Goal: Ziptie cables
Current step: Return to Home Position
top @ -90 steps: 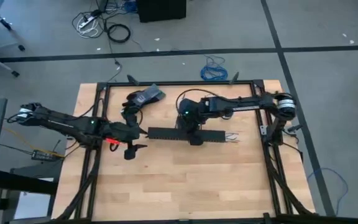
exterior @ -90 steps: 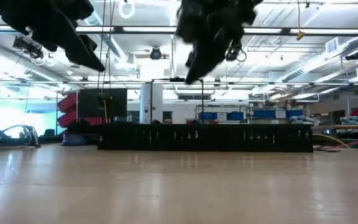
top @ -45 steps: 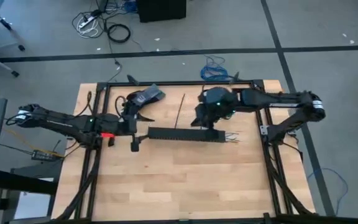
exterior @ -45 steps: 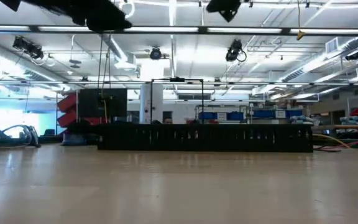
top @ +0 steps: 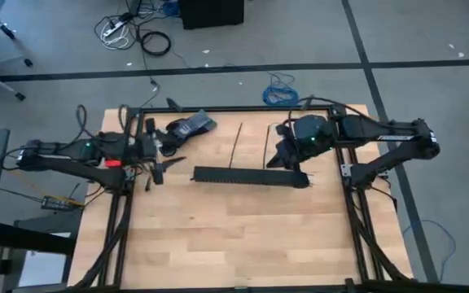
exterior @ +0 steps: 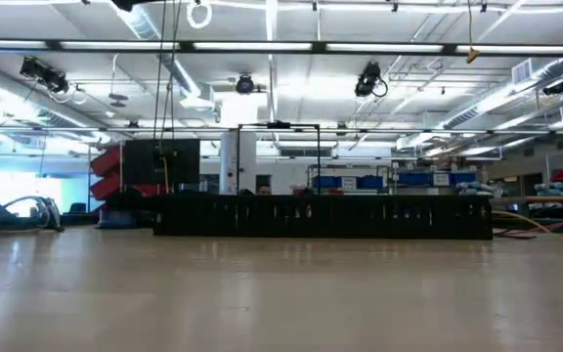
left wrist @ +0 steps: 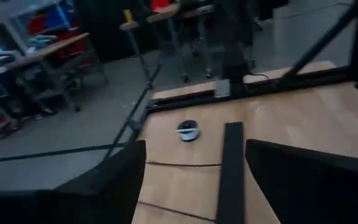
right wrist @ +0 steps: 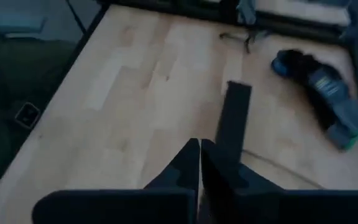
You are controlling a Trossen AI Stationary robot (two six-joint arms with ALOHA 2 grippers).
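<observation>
**High view:** the right gripper blends into the black channel near its right end, so contact cannot be judged, and the zipties are hairlines too thin for detail. **Low view:** a dark shape is cut off by the top edge at upper left. **Left wrist view:** the blurred fingers and the channel leave the frame at the bottom, and a small round white object at centre cannot be identified; **right wrist view:** a dark object at upper right is likewise too blurred to identify.

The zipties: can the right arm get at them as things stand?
Probably yes. The zipties lie bare on the table beside the right end effector, nothing between them. Its fingers are shut and would need opening first.
</observation>
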